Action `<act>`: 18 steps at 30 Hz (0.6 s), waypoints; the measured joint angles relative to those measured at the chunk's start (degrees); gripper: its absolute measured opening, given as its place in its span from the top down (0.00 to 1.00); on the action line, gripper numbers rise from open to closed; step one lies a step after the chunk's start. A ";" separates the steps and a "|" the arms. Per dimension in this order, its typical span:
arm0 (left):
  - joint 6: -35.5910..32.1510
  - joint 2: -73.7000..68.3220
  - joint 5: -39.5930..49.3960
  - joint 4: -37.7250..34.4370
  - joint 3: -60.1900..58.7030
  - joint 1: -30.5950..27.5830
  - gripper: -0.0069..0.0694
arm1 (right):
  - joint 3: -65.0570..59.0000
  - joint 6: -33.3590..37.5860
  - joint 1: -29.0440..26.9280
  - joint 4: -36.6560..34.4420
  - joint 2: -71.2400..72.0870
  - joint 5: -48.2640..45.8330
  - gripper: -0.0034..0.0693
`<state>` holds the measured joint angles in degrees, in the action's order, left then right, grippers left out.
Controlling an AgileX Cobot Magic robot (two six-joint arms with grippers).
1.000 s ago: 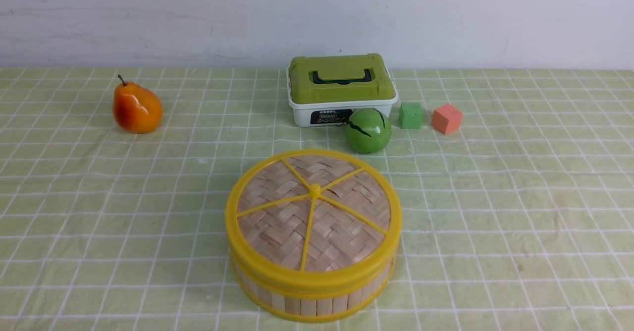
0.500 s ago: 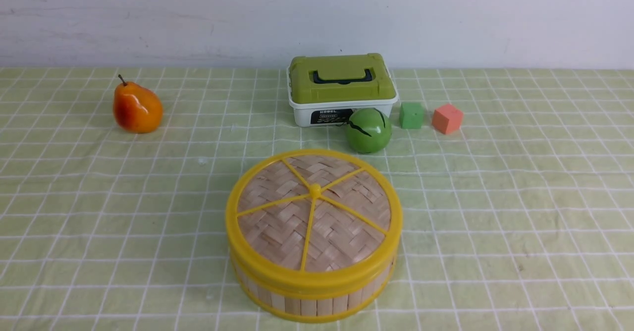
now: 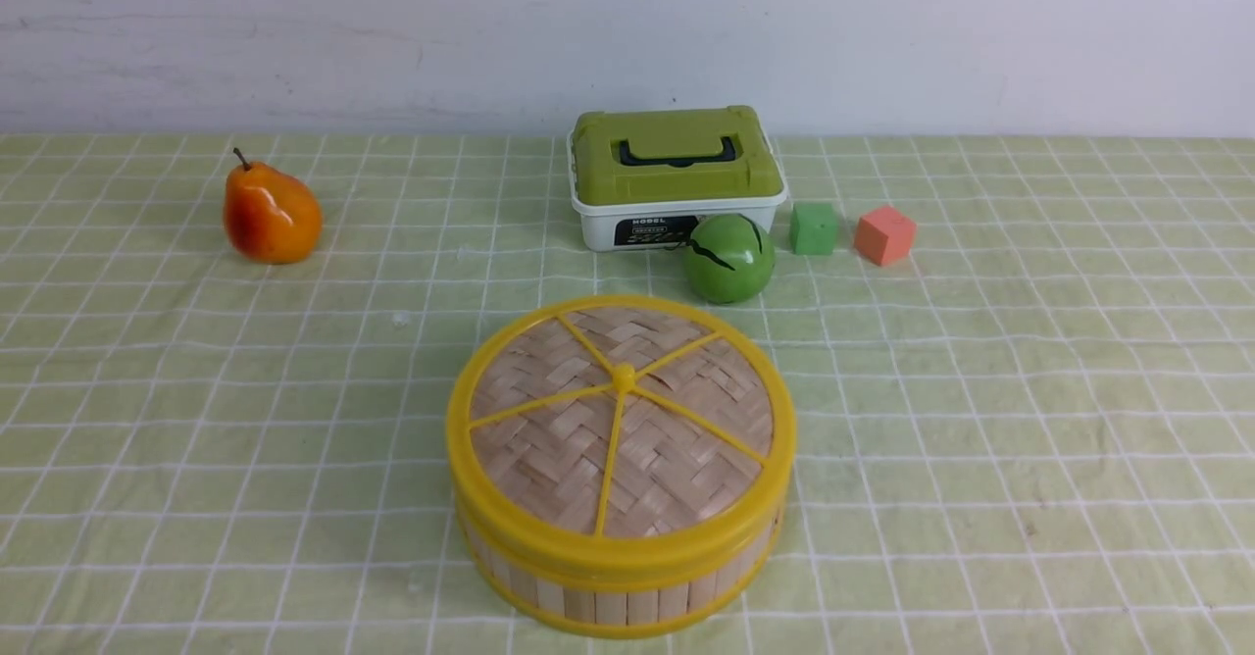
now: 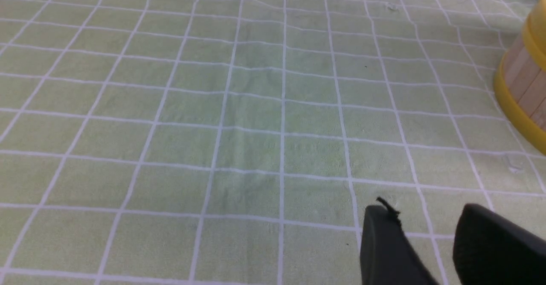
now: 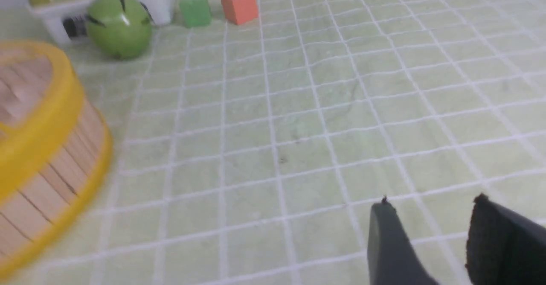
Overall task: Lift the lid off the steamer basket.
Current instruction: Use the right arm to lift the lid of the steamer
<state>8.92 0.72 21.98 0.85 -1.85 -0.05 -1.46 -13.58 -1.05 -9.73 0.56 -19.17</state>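
The lid (image 3: 621, 420), woven tan bamboo with a yellow rim, five yellow spokes and a small centre knob, sits closed on the steamer basket (image 3: 627, 596) near the table's front centre. The basket's slat wall shows at the edge of the left wrist view (image 4: 527, 80) and in the right wrist view (image 5: 55, 170), with the lid (image 5: 25, 88) on top. Neither gripper shows in the front view. My left gripper (image 4: 422, 212) is open and empty over bare cloth, left of the basket. My right gripper (image 5: 431, 202) is open and empty over cloth, right of the basket.
A white box with a green lid (image 3: 677, 175) stands behind the basket, with a green ball-like fruit (image 3: 728, 258) in front of it. A green cube (image 3: 814, 228) and an orange cube (image 3: 884, 234) lie to its right. An orange pear (image 3: 271, 214) sits far left.
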 joint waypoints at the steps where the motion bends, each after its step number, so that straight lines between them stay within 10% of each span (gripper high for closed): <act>1: 0.00 0.00 0.00 0.00 0.00 0.00 0.60 | 0.00 -7.04 0.00 -10.18 0.00 0.00 0.62; 7: 0.00 0.00 0.00 0.00 0.00 0.00 0.60 | 0.00 -20.68 0.00 -28.96 0.00 1.01 0.62; 18: 0.00 0.00 0.00 0.00 0.00 0.00 0.60 | 0.59 -6.51 0.00 -22.64 0.00 -0.80 0.62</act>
<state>8.92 0.72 21.98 0.85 -1.85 -0.05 -0.87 -20.09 -1.05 -32.37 0.56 -19.96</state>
